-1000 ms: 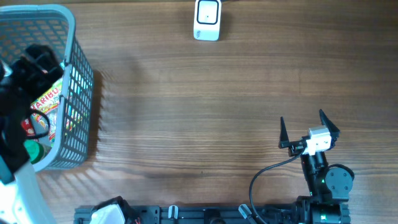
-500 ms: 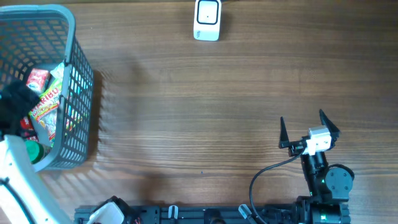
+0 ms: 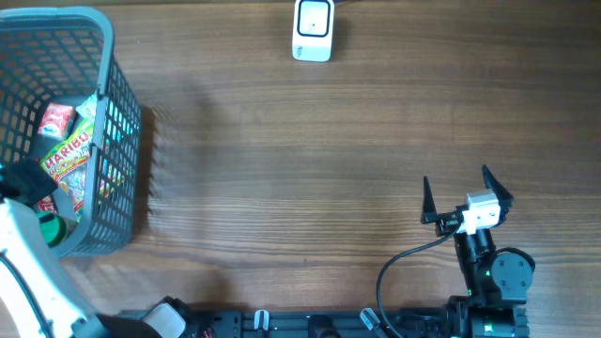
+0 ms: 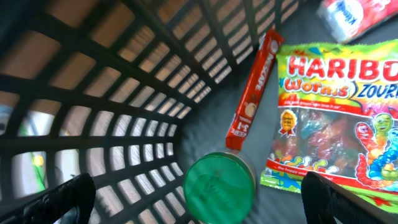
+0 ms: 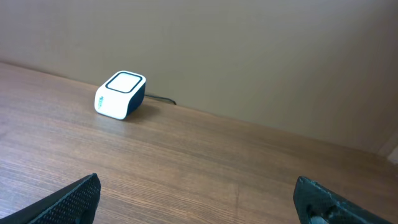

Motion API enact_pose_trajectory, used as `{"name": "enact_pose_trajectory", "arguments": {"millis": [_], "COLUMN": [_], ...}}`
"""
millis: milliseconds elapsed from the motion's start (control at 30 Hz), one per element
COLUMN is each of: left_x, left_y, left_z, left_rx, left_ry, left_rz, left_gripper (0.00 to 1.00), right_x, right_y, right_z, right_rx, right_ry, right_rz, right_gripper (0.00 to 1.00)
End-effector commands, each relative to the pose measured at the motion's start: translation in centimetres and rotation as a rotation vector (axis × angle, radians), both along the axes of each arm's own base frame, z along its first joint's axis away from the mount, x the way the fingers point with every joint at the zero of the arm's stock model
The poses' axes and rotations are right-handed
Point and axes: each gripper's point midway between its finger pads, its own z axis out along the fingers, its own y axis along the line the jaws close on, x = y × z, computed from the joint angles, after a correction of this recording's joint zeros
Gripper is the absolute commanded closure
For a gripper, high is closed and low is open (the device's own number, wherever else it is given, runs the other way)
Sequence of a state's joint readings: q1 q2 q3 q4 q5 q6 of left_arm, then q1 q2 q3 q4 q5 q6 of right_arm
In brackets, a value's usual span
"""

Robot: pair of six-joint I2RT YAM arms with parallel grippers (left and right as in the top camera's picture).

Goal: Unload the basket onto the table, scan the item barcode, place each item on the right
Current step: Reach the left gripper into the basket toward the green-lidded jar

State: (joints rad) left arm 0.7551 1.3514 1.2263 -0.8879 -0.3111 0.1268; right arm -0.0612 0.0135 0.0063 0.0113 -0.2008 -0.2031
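At far L of the overhead view sits a grey mesh basket on the wood surface. Haribo bag lies inside, face up, w/ a red-white pack just above it and a green lid near the btm corner. L arm, white, reaches in from the btm-left. Left end effector shows only as a dark shape over the basket's L side. Scanner, small white box w/ cable, is at top ctr, well apart from the basket, whose R wall stands between it and the bag. Right end effector is low R, fingers spread, pinching nothing.

L wrist view: left end effector is spread wide, tips at both btm corners, gripping nothing. Green lid is between the tips. Red stick pack lies just beside the Haribo bag, along its L edge. Red-white pack is at top R. Basket mesh fills the L side.

R wrist view: right end effector is spread. Scanner sits far ahead-left on the surface, near a plain wall.
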Motion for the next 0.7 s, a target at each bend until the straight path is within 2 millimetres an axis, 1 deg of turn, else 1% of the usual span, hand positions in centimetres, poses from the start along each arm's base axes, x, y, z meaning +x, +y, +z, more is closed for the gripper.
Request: {"name": "enact_pose_trajectory", "arguments": {"millis": [0,67,167,267,300,433,500,533,567,600,667], "left_x": [1.7,2.2,2.5,1.7,1.4,0.7,-0.3,-0.8,-1.2,-2.0,-2.9], "left_y": [-0.7,-1.0,-1.5,-1.9,-1.9,-1.4,-0.9,-0.9,-1.0,-1.7,-2.3], "left_z": [-4.2,-6.5,-8.7,-11.2,-11.7,-12.1,-12.2,-12.2,-12.3,-12.4,-12.5], "left_rx": [-0.208,-0.299,-0.38,-0.462,-0.479,-0.488,-0.481,-0.493,-0.506,-0.536,-0.56], "left_ry": [-0.06,-0.06,-0.035,0.009,0.015,0.02,0.036,0.028,0.031,0.057,0.092], "left_rz": [-0.062,-0.068,-0.07,0.005,0.032,0.076,0.106,0.153,0.178,0.191,0.204], "left_gripper": [0.0,0.0,0.0,0.0,0.0,0.0,0.0,0.0,0.0,0.0,0.0], "right_x": [-0.1,-0.1,-0.1,-0.1,-0.1,-0.1,-0.1,-0.1,-0.1,-0.1,-0.1], "right_y": [0.1,0.1,0.1,0.1,0.1,0.1,0.1,0.1,0.1,0.1,0.1], "right_z": [0.2,0.2,0.2,0.2,0.2,0.2,0.2,0.2,0.2,0.2,0.2], "right_rx": [-0.006,-0.006,-0.006,-0.006,-0.006,-0.006,-0.006,-0.006,-0.006,-0.006,-0.006], "right_ry": [-0.011,-0.011,-0.011,-0.011,-0.011,-0.011,-0.011,-0.011,-0.011,-0.011,-0.011], "right_rz": [0.001,0.001,0.001,0.001,0.001,0.001,0.002,0.001,0.001,0.001,0.001], "right_gripper": [0.0,0.0,0.0,0.0,0.0,0.0,0.0,0.0,0.0,0.0,0.0]}}
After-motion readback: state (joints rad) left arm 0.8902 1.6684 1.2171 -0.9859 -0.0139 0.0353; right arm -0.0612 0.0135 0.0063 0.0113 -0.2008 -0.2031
